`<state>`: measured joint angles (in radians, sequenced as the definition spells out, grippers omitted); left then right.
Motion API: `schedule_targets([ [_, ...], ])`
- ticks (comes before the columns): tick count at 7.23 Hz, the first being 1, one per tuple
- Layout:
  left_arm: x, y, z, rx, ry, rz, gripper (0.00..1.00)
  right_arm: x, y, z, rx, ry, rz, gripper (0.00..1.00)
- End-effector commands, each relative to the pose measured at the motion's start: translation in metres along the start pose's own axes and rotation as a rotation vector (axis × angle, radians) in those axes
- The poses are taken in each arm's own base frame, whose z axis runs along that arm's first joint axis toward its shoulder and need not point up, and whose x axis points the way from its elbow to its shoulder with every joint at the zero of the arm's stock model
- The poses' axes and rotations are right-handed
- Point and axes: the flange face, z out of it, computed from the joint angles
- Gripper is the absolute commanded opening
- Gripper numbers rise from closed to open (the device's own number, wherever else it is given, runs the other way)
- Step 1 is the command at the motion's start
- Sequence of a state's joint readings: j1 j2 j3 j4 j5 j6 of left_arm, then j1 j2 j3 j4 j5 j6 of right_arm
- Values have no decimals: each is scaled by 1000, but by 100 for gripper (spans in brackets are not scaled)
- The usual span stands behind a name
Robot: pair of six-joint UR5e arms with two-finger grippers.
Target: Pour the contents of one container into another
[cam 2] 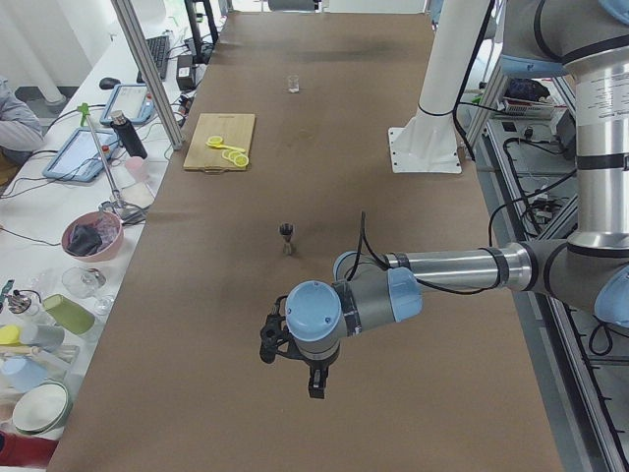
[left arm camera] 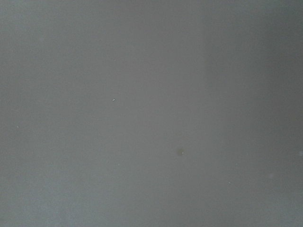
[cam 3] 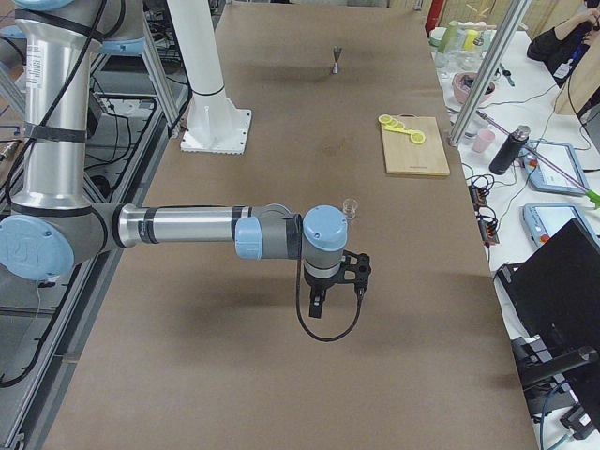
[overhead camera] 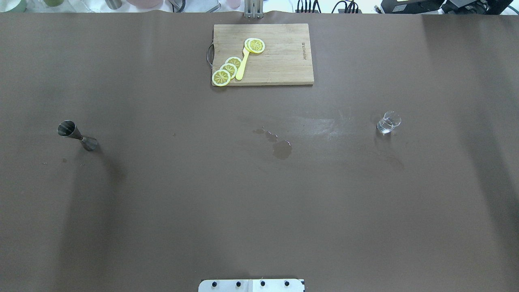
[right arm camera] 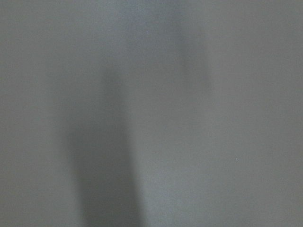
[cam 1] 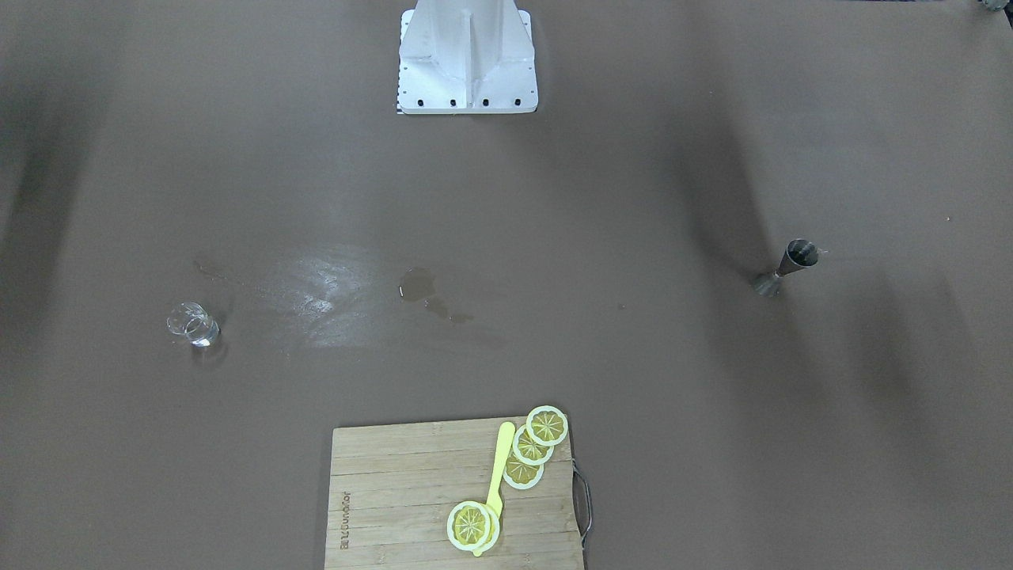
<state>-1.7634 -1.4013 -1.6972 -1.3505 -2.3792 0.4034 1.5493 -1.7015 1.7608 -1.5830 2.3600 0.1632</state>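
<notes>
Left gripper (cam 2: pixel 315 389), right gripper (cam 3: pixel 317 307): seen only side-on, opening untellable; overhead shows jigger (overhead camera: pixel 77 136) and glass (overhead camera: pixel 388 123).

Both arms are folded low with their forearms stretched out level, the left arm (cam 2: pixel 452 267) and the right arm (cam 3: pixel 187 225) each ending in a bent wrist from which the left gripper (cam 2: pixel 315 380) and the right gripper (cam 3: pixel 317 302) point straight down, too small to tell whether their fingers are apart or together.
</notes>
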Motion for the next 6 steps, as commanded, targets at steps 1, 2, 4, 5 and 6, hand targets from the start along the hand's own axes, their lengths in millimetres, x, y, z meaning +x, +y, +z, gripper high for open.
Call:
schedule_targets([
  [1,2,5,-1,2,0,-1,99,-1,-1,-1,3,0,-2,100],
  [2,-5,7,8,-14,6,-15,99,-2,-2,-1,4,0,-5,100],
  [4,-8,8,11,-21,7,-22,99,-4,-3,-1,3,2,-8,100],
  [5,-9,10,11,-22,8,-25,99,-7,-6,-1,4,0,-13,100],
  [6,-9,13,13,-24,9,-27,99,-10,-8,0,1,0,-20,100],
])
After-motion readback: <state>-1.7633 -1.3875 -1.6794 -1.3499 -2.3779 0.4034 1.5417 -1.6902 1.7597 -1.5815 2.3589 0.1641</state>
